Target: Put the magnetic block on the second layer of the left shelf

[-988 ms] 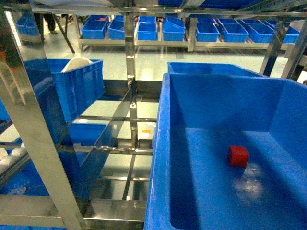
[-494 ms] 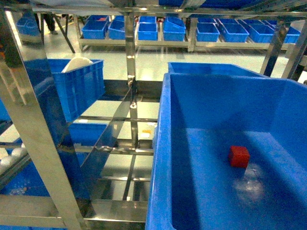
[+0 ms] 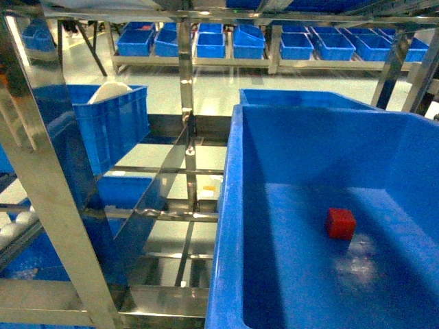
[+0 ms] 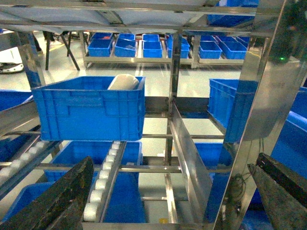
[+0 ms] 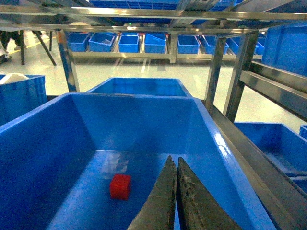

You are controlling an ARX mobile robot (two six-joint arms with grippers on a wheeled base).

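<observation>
Left side: shiny stainless-steel rack tier with roller rails carries a blue plastic crate with a white object inside. Left gripper hangs before this rack, fingers spread wide, holding nothing.

Right side: small red magnetic cube lies loose on the floor of the large deep blue crate. Right gripper hovers above that crate, fingertips pressed together, empty, just right of the cube.

Judgement: pick-up stage, not yet grasped. Next: part the right fingers, descend, straddle the cube.
</observation>
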